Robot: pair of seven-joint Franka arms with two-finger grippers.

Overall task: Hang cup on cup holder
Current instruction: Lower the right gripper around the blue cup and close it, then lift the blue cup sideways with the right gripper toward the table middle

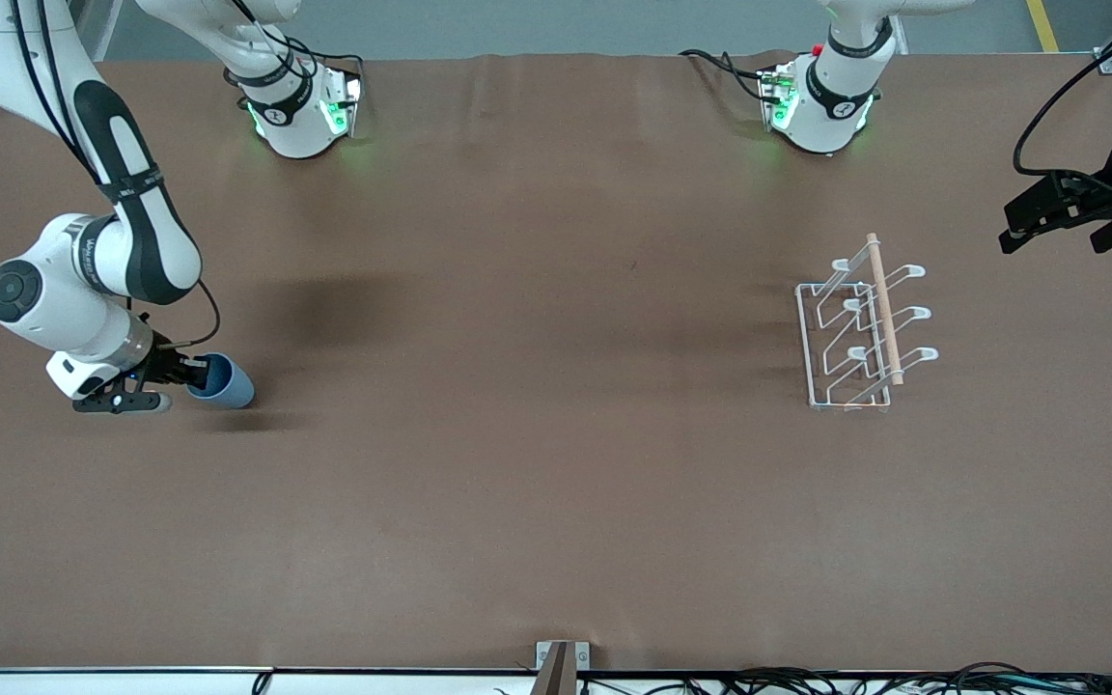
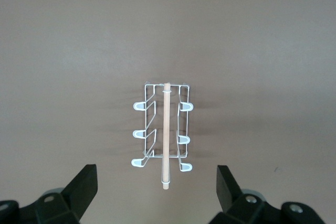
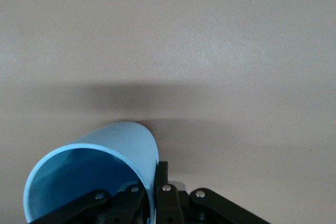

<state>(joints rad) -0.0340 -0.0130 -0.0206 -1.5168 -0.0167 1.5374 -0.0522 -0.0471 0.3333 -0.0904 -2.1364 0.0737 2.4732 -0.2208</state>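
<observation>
- Right arm: it is reaching down from its base at the top of the front view, elbow bent, wrist pointing straight down, low over the desk (image 1: 537, 502) at the right arm's end.
- Right hand (image 1: 191, 375): it is grasping the cup (image 1: 225, 380) by the rim, one finger inside the mouth and one (image 3: 160, 179) outside against the wall, clenched on it.
- Cup: it is upright, mouth facing up toward the right hand and closed end pointing down toward the desk; whether it is touching the desk cannot be told.
- Left arm: it is waiting at the left arm's end of the desk, wrist pointing straight down.
- Left hand (image 1: 1063, 224): its fingers (image 2: 84, 184) are spread wide, released and holding nothing.
- Cup holder: it is standing on the desk near the left arm's end, well apart from the cup, with its wooden rod (image 2: 166, 135) running along the top and its prongs bare.
</observation>
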